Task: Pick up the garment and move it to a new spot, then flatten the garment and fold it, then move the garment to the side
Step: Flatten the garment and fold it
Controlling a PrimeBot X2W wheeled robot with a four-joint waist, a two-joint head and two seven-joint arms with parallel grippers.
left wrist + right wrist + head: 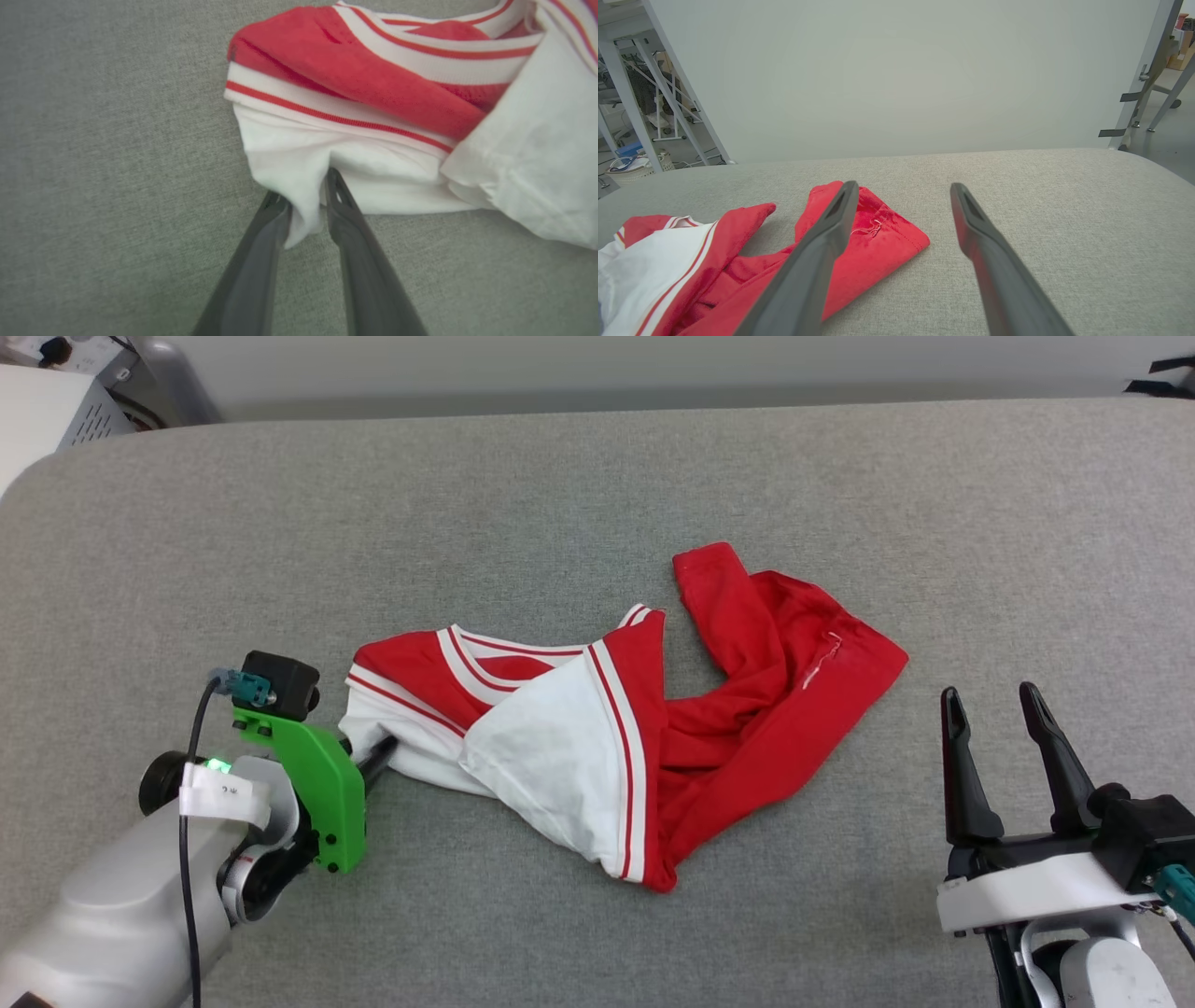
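Garment [597, 737]: heaped at counter [597, 476] centre. Left gripper [385, 749]: at garment's left edge, cloth between jaws. Right gripper [990, 695]: near right, apart from garment.

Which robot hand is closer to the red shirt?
Left. The left gripper has white cloth of the shirt between its fingers; the right gripper hangs open beside it, apart.

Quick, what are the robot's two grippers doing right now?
Left gripper: fingers close around a white fold of the shirt; whether it grips firmly cannot be told.
Right gripper: open, holding nothing.
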